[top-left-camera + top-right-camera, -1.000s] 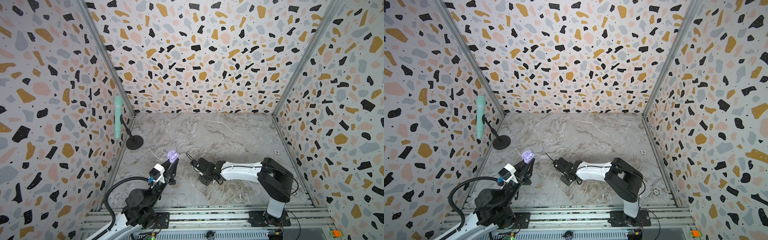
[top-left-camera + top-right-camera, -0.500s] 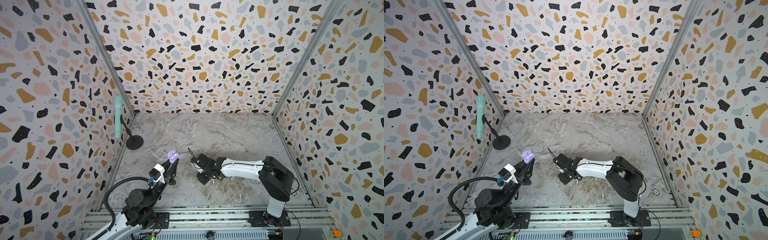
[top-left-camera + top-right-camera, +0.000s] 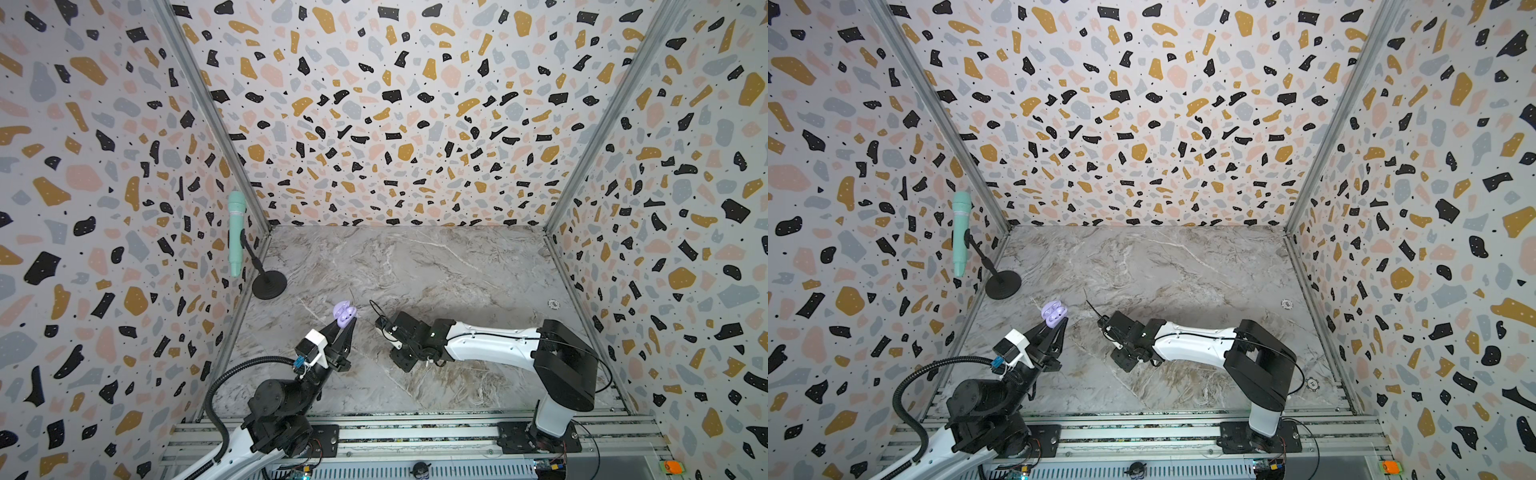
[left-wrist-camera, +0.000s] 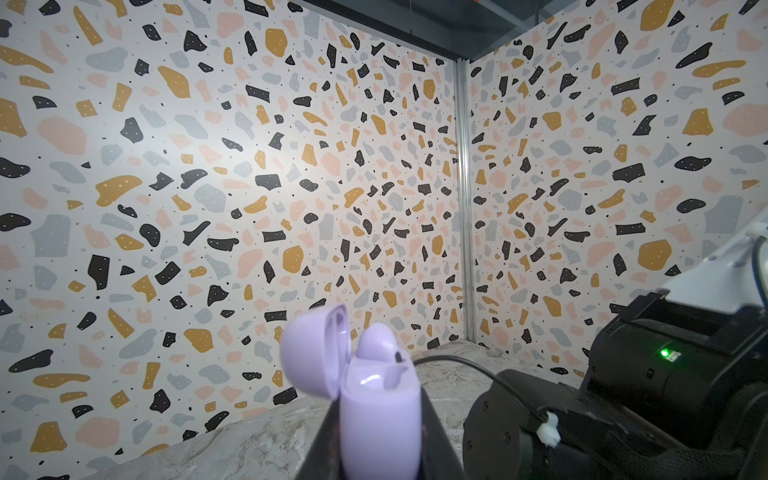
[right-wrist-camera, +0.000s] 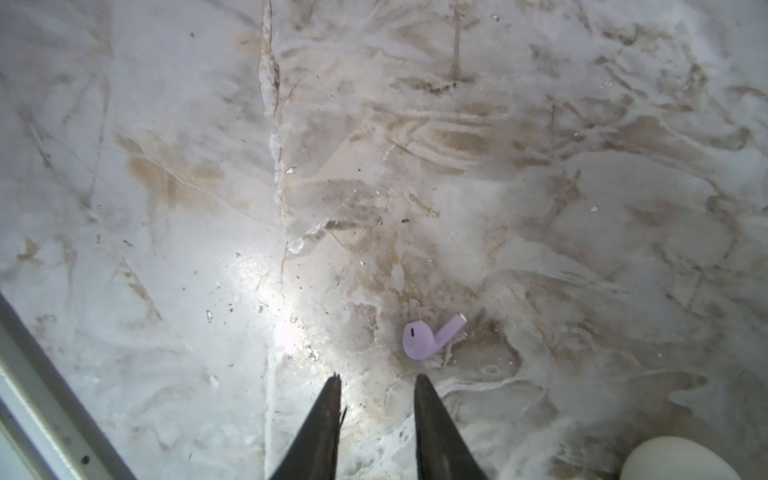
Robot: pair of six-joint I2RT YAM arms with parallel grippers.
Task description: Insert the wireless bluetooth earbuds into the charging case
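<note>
Left of centre in both top views, the open case [image 3: 345, 312] is clamped by the left gripper [image 3: 345, 326], one earbud [image 4: 376, 340] seated. A loose earbud [image 5: 428, 337] is noted on the table [image 5: 166, 208] just beyond the empty, slightly parted right gripper [image 5: 377, 380]. Pickup is judged in hand; descent and closure are required.

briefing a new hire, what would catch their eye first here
First the open lavender case, pinched in the left gripper left of centre in both top views. Next, a loose lavender earbud lies on the marble table just ahead of the open right gripper. A teal mic stands by the left wall.
</note>
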